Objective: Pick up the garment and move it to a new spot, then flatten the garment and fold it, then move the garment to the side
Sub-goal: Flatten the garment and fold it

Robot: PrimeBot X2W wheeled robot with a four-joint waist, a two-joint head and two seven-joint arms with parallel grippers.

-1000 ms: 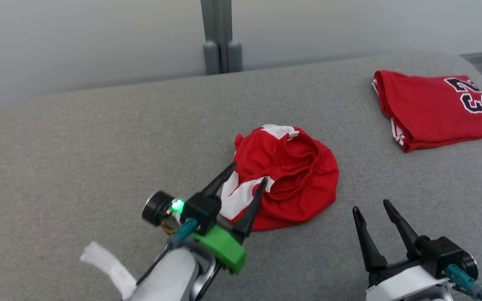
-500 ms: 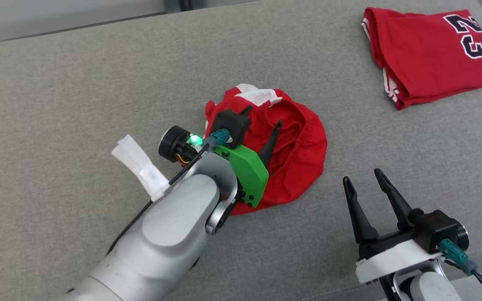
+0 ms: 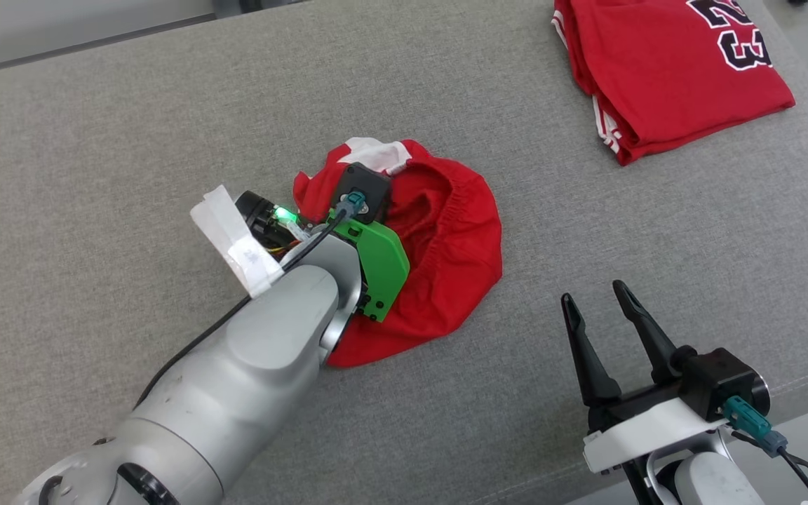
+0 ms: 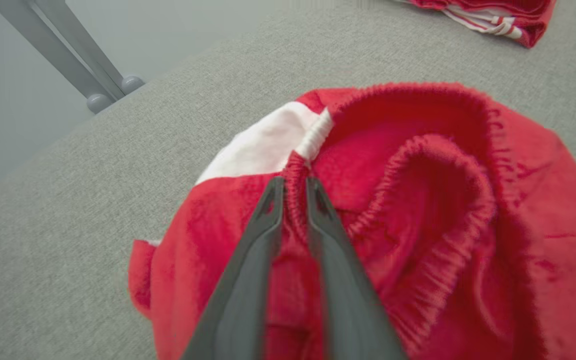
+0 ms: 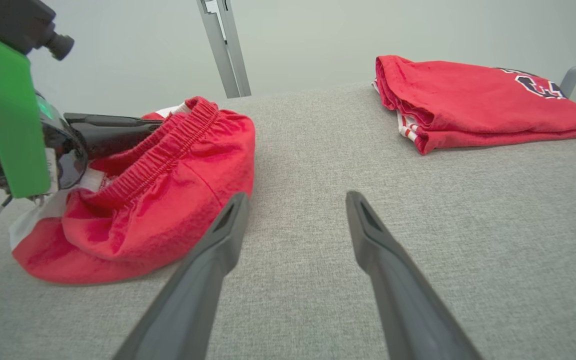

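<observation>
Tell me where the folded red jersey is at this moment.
In the head view the folded red jersey lies at the upper right of the grey surface, on the robot's right, apart from the crumpled red garment near the middle.

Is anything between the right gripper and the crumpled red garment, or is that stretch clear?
Nothing visible does. Bare grey surface lies between the right gripper and the crumpled garment. The left gripper pinches its waistband from the other side, and the folded jersey lies well apart.
</observation>
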